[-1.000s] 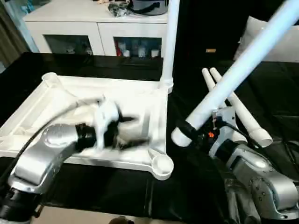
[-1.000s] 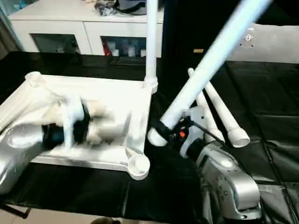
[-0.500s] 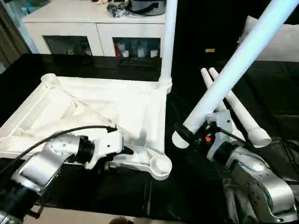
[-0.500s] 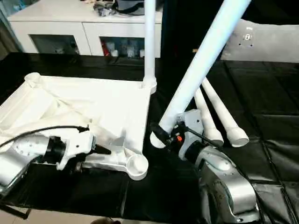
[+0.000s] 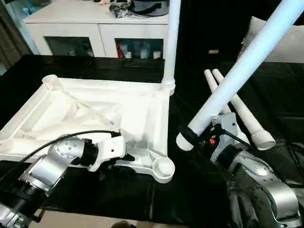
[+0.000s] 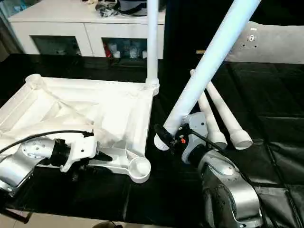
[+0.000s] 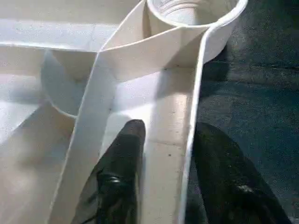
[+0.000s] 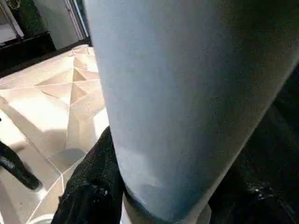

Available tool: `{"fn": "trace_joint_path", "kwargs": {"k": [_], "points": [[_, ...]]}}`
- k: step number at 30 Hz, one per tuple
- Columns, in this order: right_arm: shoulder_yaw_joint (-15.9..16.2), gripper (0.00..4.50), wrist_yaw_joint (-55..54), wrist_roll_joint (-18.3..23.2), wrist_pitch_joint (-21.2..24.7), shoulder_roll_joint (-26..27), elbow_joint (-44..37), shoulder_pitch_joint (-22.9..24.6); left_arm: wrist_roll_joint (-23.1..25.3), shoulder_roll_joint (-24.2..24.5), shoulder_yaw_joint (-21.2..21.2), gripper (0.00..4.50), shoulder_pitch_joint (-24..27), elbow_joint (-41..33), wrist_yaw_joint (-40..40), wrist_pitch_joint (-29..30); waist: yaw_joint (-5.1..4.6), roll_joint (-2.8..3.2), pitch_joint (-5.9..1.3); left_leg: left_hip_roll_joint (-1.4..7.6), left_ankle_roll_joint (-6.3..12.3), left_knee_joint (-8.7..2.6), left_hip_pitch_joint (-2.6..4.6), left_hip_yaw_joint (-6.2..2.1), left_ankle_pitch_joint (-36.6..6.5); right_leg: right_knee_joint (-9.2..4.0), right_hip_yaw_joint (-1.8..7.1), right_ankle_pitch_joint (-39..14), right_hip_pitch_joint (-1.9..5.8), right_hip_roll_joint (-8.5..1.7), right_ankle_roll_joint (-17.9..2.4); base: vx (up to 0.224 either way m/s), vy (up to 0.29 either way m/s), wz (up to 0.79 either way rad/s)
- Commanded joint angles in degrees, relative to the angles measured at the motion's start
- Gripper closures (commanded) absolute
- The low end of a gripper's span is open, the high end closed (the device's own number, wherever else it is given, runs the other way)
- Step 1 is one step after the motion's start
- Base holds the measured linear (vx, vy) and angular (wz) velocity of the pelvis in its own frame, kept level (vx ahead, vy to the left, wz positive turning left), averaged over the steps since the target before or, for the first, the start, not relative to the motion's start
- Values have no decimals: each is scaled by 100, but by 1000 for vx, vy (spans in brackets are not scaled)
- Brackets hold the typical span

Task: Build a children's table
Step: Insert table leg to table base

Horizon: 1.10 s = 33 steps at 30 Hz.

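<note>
Right now, tabletop (image 5: pixel 95 114) upside down on black worktop (image 5: pixel 266 90), left gripper (image 7: pixel 163 140) jaws astride its near rim wall by the corner socket (image 5: pixel 164 168), right gripper (image 6: pixel 173 137) clamped on a tilted leg (image 5: pixel 237 76); risk: rim slipping free, long leg striking the fitted leg (image 5: pixel 171 42); open room at right

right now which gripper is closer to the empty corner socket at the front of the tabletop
Left. The left gripper straddles the tabletop's rim beside the empty socket; the right gripper holds a leg off to the side.
</note>
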Motion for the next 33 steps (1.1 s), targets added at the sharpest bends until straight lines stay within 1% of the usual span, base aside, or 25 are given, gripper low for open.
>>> {"fn": "trace_joint_path", "kwargs": {"k": [1, 2, 4, 6, 9, 11, 13, 14, 15, 16, 17, 18, 19, 20, 21, 22, 23, 24, 25, 26, 27, 28, 29, 31, 33], "points": [[-1, 259, 24, -6, 1, -5, -157, 5, 51, -13, 70, 317, -130, 117, 18, -78, 3, 39, -350, 298, -280, -467, 112, -102, -1639, -463, 214, -1280, 197, -406, -1012, 0, 0, 0], [8, 259, 29, 2, 9, -11, -164, 10, 58, -34, 86, 317, -142, 151, 7, -105, 3, 42, -346, 296, -278, -469, 113, -102, -1666, -467, 210, -1306, 194, -404, -1021, 0, 0, 0], [48, 259, 76, -1, 1, -49, -157, 21, 80, -75, 103, 341, -177, 257, -24, -172, 3, 40, -338, 297, -284, -473, 120, -104, -1744, -478, 212, -1453, 189, -409, -1007, 0, 0, 0], [93, 259, 142, -4, -25, -85, -154, 32, 118, -86, 97, 353, -214, 363, -61, -237, 4, 41, -332, 304, -290, -477, 131, -106, -1817, -492, 215, -1574, 176, -412, -992, 0, 0, 0], [106, 259, 169, 7, -11, -94, -163, 37, 142, -83, 103, 373, -248, 468, -110, -302, 7, 40, -334, 304, -305, -482, 125, -113, -1841, -493, 216, -1633, 182, -420, -976, 0, 0, 0], [108, 259, 174, 7, -10, -95, -162, 36, 151, -81, 104, 387, -266, 507, -128, -327, 6, 39, -334, 307, -297, -482, 120, -116, -1819, -490, 217, -1592, 184, -422, -980, 0, 0, 0], [117, 259, 199, 16, -7, -101, -153, 26, 51, -132, 155, 399, -272, 518, -177, -285, 4, 31, -338, 306, -296, -481, 117, -114, -1784, -484, 216, -1557, 189, -424, -992, 0, 0, 0], [118, 259, 200, 17, -7, -101, -152, 26, 45, -136, 158, 407, -273, 519, -180, -283, 6, 40, -340, 308, -291, -479, 123, -112, -1765, -483, 215, -1528, 182, -424, -1007, 0, 0, 0], [121, 259, 221, 27, 0, -107, -137, 9, -132, -244, 234, 423, -260, 452, -210, -133, 4, 40, -343, 307, -284, -474, 121, -110, -1744, -475, 215, -1468, 185, -422, -1029, 0, 0, 0], [125, 259, 234, 25, 1, -113, -120, -8, -204, -301, 261, 423, -259, 422, -211, -34, 9, 63, -348, 310, -283, -470, 123, -110, -1718, -468, 213, -1411, 185, -426, -1058, 0, 0, 0], [132, 259, 246, 30, 25, -121, -110, -25, -217, -334, 253, 428, -259, 404, -201, 22, 4, 53, -349, 312, -281, -470, 120, -107, -1705, -467, 212, -1361, 189, -422, -1071, 0, 0, 0], [142, 259, 263, 36, 53, -134, -96, -50, -220, -374, 238, 434, -263, 390, -181, 90, 6, 58, -358, 315, -271, -468, 114, -111, -1625, -448, 205, -1176, 199, -416, -1111, 0, 0, 0], [182, 259, 322, 41, 111, -178, -61, -119, -150, -479, 170, 440, -285, 401, -76, 254, 7, 70, -358, 311, -270, -464, 108, -109, -1607, -438, 204, -1100, 203, -414, -1130, 0, 0, 0], [204, 259, 350, 44, 144, -196, -38, -170, -90, -565, 128, 445, -311, 433, 23, 338, 0, 70, -359, 302, -261, -458, 104, -105, -1554, -430, 199, -997, 221, -407, -1155, 0, 0, 0], [216, 259, 382, 44, 165, -204, 1, -244, -28, -718, 98, 449, -358, 500, 180, 442, -8, 52, -360, 292, -230, -444, 92, -101, -1490, -435, 204, -954, 239, -414, -1170, 0, 0, 0], [218, 259, 388, 45, 169, -206, 10, -262, -18, -759, 92, 449, -369, 513, 222, 470, -10, 59, -362, 291, -221, -441, 92, -96, -1463, -432, 204, -944, 243, -413, -1174, 0, 0, 0], [220, 259, 402, 49, 175, -207, 32, -302, 8, -856, 86, 450, -395, 547, 312, 533, -3, 49, -359, 292, -193, -425, 92, -93, -1443, -448, 208, -986, 241, -424, -1176, 0, 0, 0], [231, 259, 434, 22, 166, -230, 118, -407, 185, -1226, 79, 450, -522, 744, 788, 623, 9, 42, -363, 287, -172, -418, 91, -84, -1407, -457, 209, -1077, 244, -421, -1156, 0, 0, 0], [234, 259, 438, 15, 163, -234, 133, -423, 220, -1284, 76, 450, -543, 778, 865, 632, -8, 2, -350, 293, -151, -417, 95, -69, -1414, -483, 212, -1130, 240, -411, -1159, 0, 0, 0], [241, 259, 447, -9, 153, -246, 177, -467, 322, -1433, 67, 450, -603, 879, 1069, 639, 11, 11, -360, 284, -133, -403, 97, -83, -1370, -485, 207, -1258, 250, -423, -1127, 0, 0, 0], [245, 259, 457, -31, 149, -254, 229, -512, 434, -1592, 34, 450, -666, 979, 1235, 648, 23, 6, -357, 285, -109, -402, 85, -79, -1323, -500, 213, -1373, 250, -424, -1060, 0, 0, 0], [248, 259, 457, -40, 151, -259, 247, -530, 474, -1645, 14, 450, -685, 1007, 1270, 637, 24, 6, -354, 283, -102, -406, 78, -81, -1312, -507, 213, -1426, 252, -422, -1028, 0, 0, 0], [260, 259, 463, -66, 154, -284, 300, -584, 552, -1813, -35, 450, -735, 1073, 1350, 623, 14, -3, -358, 281, -87, -404, 76, -79, -1303, -526, 210, -1505, 255, -419, -989, 0, 0, 0], [255, 259, 478, -69, 163, -293, 316, -611, 503, -1897, -9, 450, -747, 1081, 1350, 613, 26, 6, -368, 279, -68, -401, 68, -86, -1242, -523, 208, -1520, 252, -418, -944, 0, 0, 0], [249, 259, 484, -66, 169, -300, 298, -603, 434, -1928, 27, 450, -724, 1066, 1311, 516, 32, 0, -379, 274, -23, -394, 51, -86, -1179, -525, 204, -1533, 252, -420, -913, 0, 0, 0]]}}
